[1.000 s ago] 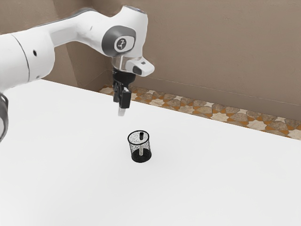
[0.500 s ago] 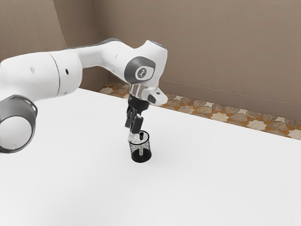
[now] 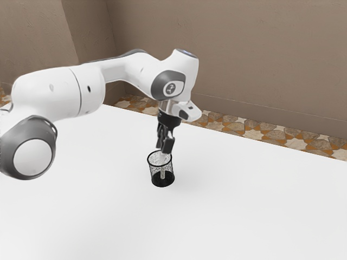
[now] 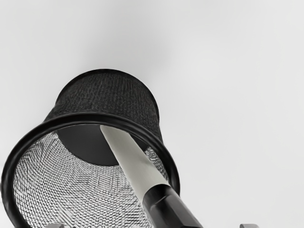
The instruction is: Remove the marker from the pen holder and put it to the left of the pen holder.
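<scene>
Just over the rim of the black mesh pen holder (image 3: 154,171), my gripper (image 3: 164,155) points down with its fingertips at the mouth. The marker (image 3: 162,173) stands inside, its pale body visible through the mesh and its upper end hidden by the hand. In the wrist view, the marker (image 4: 133,160) leans against the rim of the pen holder (image 4: 9,166), its black cap towards the hand. Tips of my gripper (image 4: 152,225) stand wide apart at the lower edge, open, with the cap between them and a gap on each side.
The white table (image 3: 244,200) extends around the holder on all sides. Beyond its far edge lie a patterned stone floor (image 3: 252,134) and a brown wall (image 3: 244,59).
My hand has come down and across towards the exterior view's right, from high above the table to the holder's mouth, and now covers the marker's cap. The holder has stayed put.
</scene>
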